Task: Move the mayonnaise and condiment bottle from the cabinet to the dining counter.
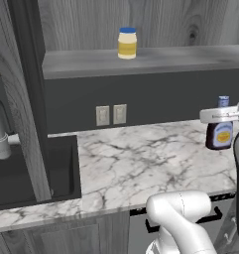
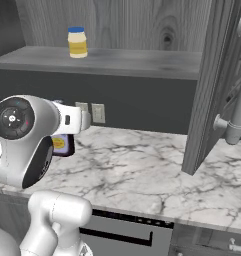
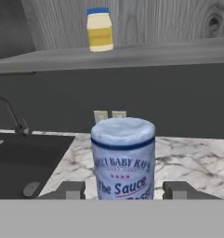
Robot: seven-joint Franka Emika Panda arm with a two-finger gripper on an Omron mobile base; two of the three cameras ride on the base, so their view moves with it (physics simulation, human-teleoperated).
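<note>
The mayonnaise, a pale yellow jar with a blue lid, stands upright on the grey shelf of the open cabinet. Below it, over the marble worktop, my gripper is open around the condiment bottle, a dark bottle with a yellow label and blue cap. In the hand view the condiment bottle stands between the two fingertips, seen from close. The dining counter is out of view.
The marble worktop runs below the cabinet, with a black sink at its left and a dark faucet. Two wall outlets sit on the dark backsplash. The opened cabinet door juts out over the sink.
</note>
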